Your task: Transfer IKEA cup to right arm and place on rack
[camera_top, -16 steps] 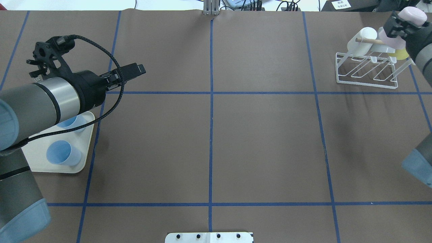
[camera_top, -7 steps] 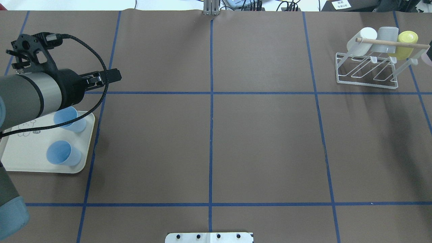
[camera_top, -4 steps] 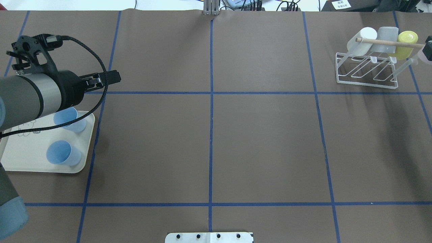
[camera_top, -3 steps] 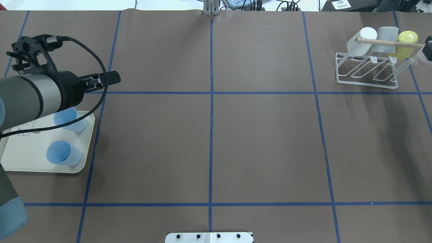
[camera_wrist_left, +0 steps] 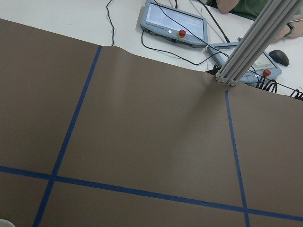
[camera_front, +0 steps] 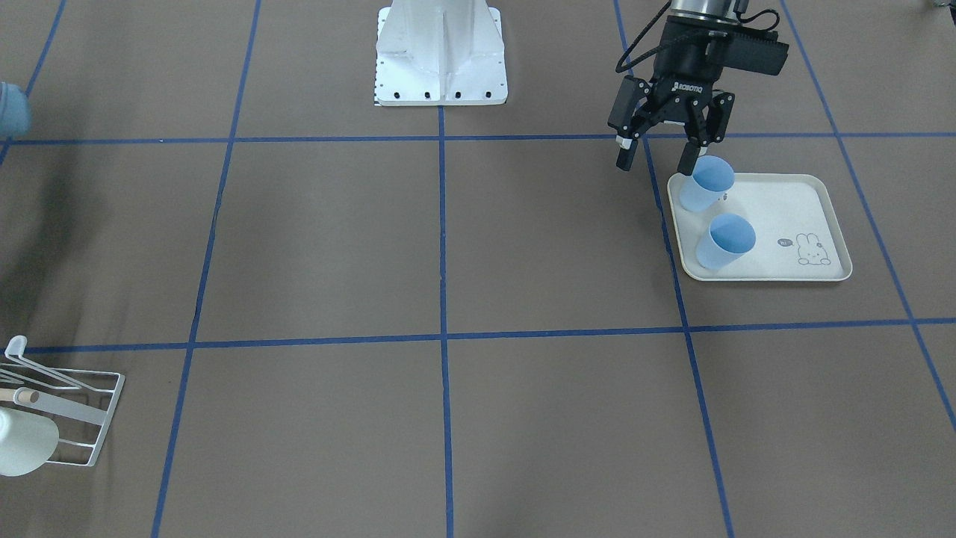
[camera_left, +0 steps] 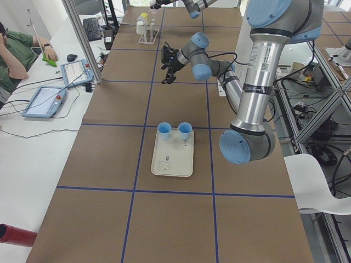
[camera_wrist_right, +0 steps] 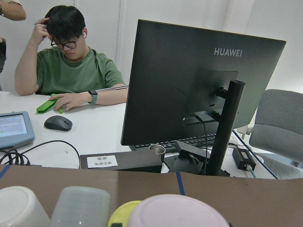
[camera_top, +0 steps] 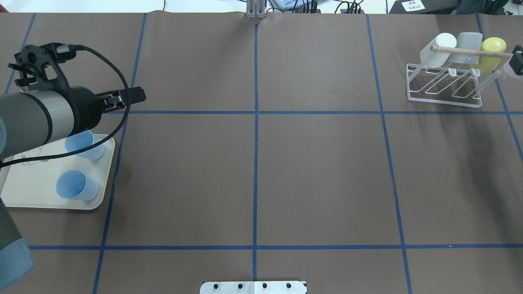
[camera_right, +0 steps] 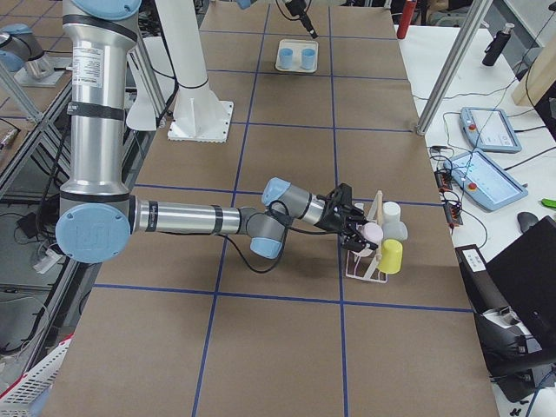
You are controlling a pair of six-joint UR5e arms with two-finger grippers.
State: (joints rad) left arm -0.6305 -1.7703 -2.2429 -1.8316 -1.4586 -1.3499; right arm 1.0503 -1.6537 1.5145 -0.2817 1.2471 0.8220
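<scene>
The pink IKEA cup (camera_right: 372, 233) hangs just beside the white wire rack (camera_top: 443, 87), at its end nearest the robot's right. My right gripper (camera_right: 360, 228) is shut on it. In the overhead view only a sliver of that gripper (camera_top: 518, 61) and the pink cup (camera_top: 510, 69) show at the right edge. The cup's closed base shows at the bottom of the right wrist view. My left gripper (camera_front: 654, 163) stands open and empty above the near corner of the tray, next to a blue cup (camera_front: 706, 183).
A white cup (camera_top: 439, 49), a grey cup (camera_top: 466, 47) and a yellow cup (camera_top: 490, 51) lie on the rack under its wooden dowel. A second blue cup (camera_front: 726, 239) stands on the cream tray (camera_front: 792, 217). The robot base (camera_front: 441, 52) is mid-table. A person (camera_left: 11, 55) sits at the side desk.
The right gripper carried the pink cup from above the rack out to its right end. The left arm drew back toward the tray and has since held almost still.
</scene>
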